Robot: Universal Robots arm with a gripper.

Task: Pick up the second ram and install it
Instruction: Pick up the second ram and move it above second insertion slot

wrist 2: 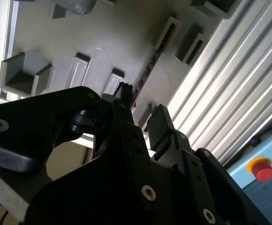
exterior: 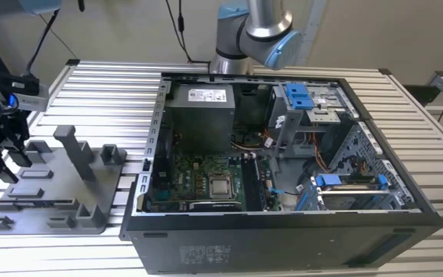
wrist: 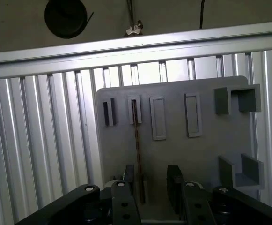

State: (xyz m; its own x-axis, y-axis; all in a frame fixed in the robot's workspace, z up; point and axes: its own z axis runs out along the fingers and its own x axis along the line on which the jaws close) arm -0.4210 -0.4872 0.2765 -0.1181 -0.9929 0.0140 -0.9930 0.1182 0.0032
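— Zero sticks lifted?
— Zero. The ram (wrist: 136, 131) stands edge-on in its tray (wrist: 210, 140) slot, the exterior view's left. My gripper (wrist: 150, 185) hangs over it, jaws part open, nothing held. Pick and install both undone.

Gripper (wrist: 150, 185) hangs above the grey plastic tray (wrist: 206, 154), fingers (wrist: 174, 180) spread apart. The second ram (wrist: 136, 140) stands on edge in a tray slot, one end below the fingers. The tray rests on a ribbed aluminium table (wrist: 42, 150).
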